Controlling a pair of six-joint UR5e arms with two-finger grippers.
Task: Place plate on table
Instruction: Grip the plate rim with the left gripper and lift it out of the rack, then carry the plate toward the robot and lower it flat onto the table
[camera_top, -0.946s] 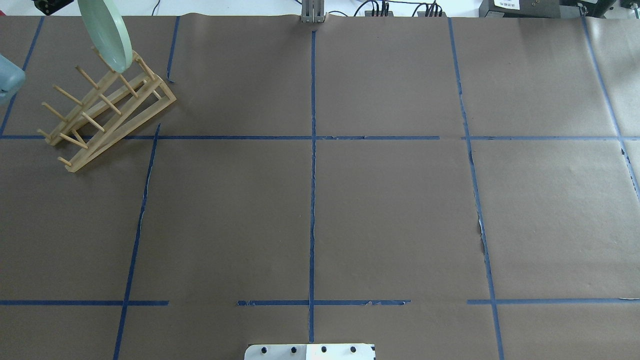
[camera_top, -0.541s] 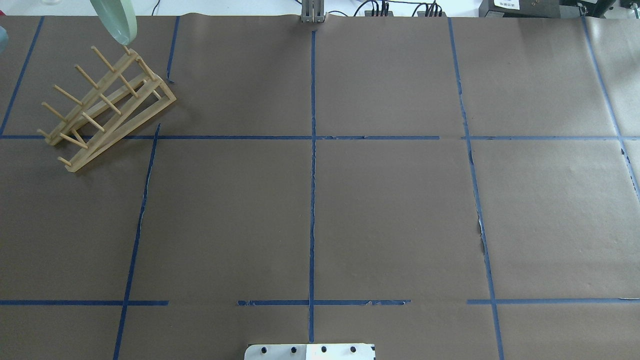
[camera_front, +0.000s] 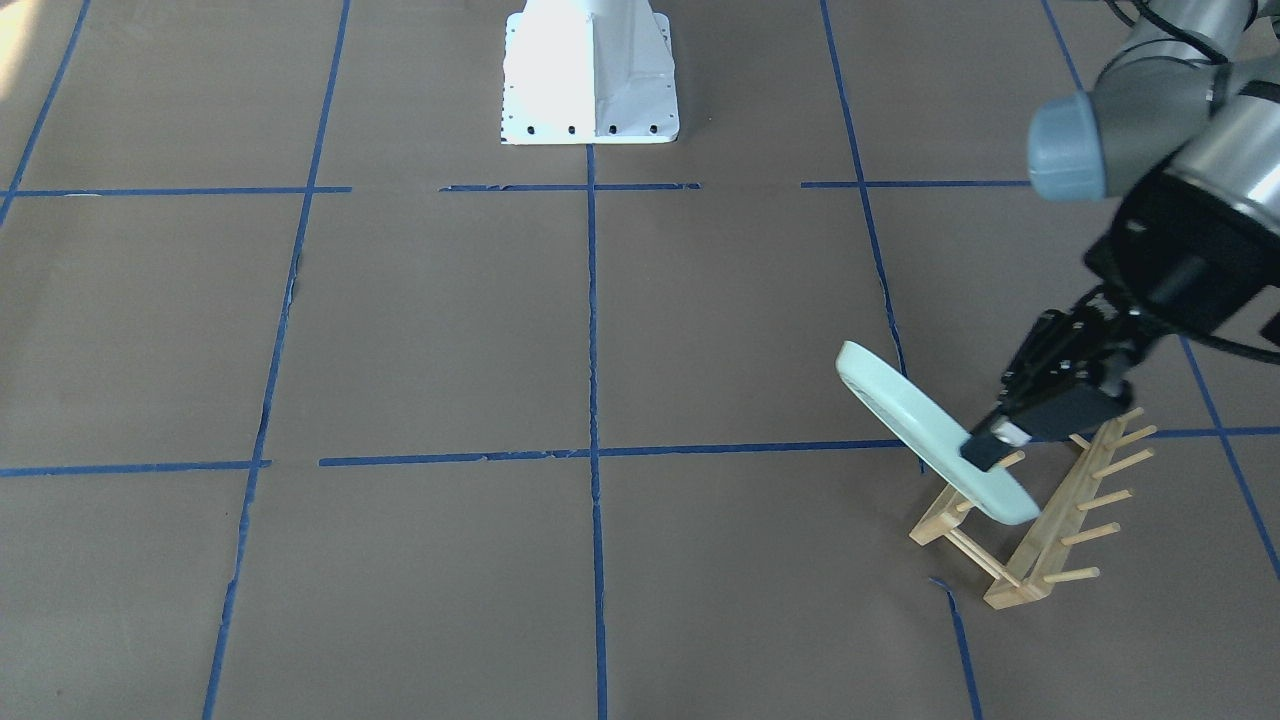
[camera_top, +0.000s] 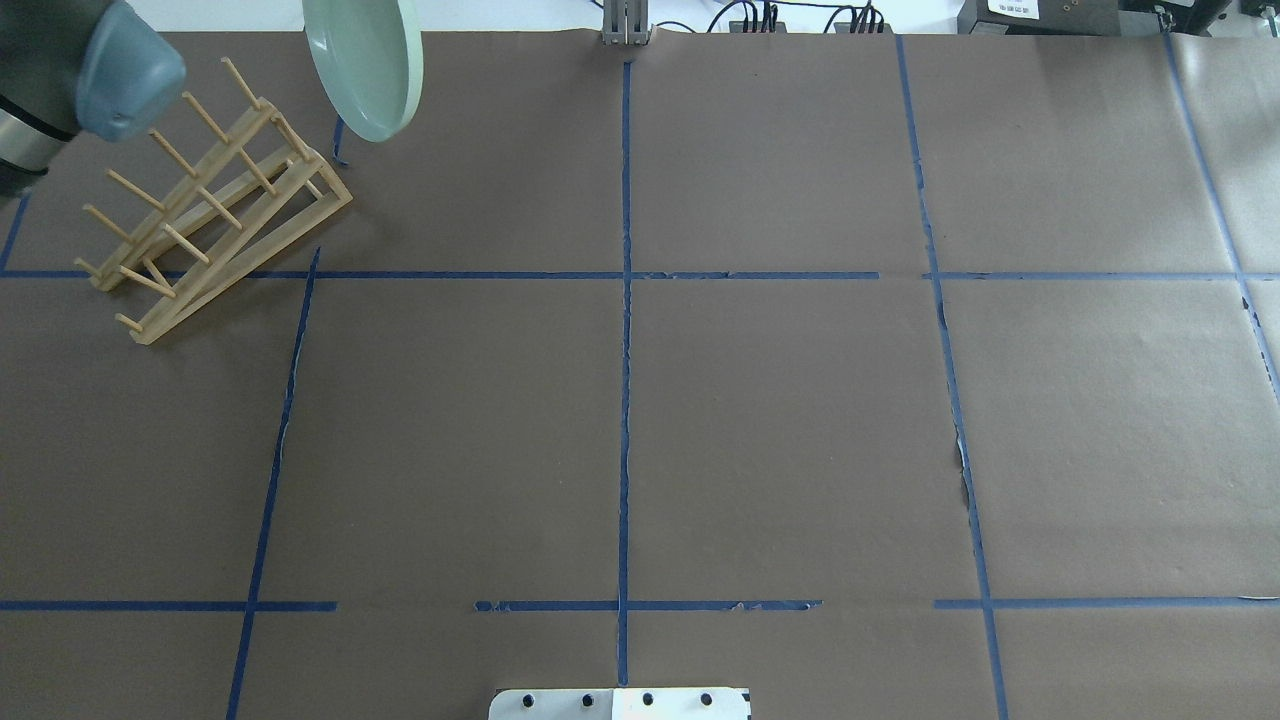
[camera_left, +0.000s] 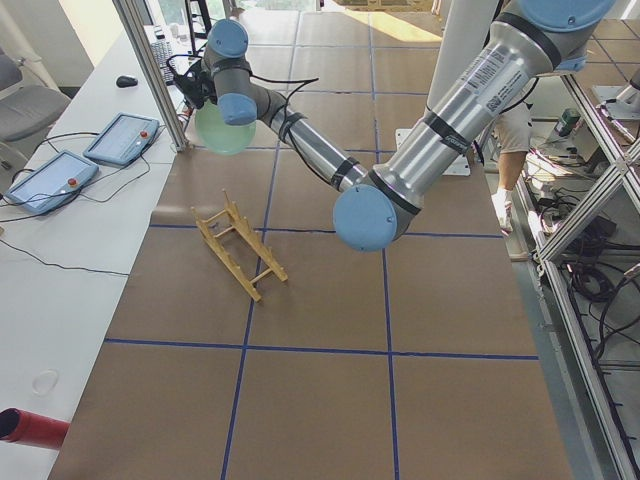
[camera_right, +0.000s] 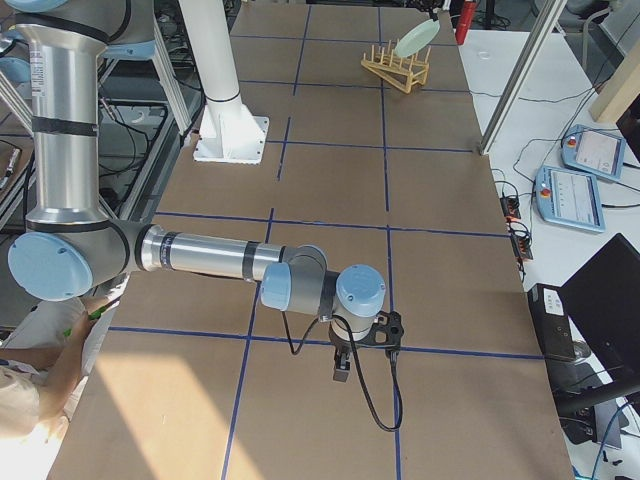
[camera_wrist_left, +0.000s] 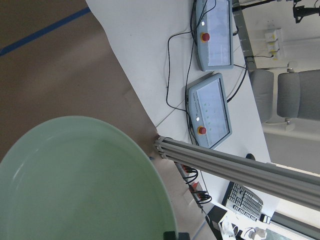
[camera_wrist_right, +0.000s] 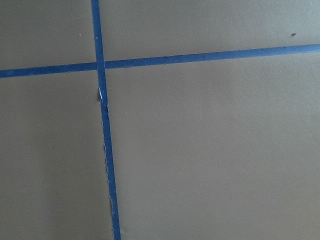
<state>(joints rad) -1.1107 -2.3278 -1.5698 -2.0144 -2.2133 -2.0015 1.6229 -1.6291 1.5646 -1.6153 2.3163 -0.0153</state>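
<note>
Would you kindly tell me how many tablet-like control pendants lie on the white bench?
2: the farther pendant lies beside the metal post, the nearer pendant next to it towards the camera. Others may be hidden.

Bright, even light; sunlit glare patches on the table (camera_right: 150, 400).
</note>
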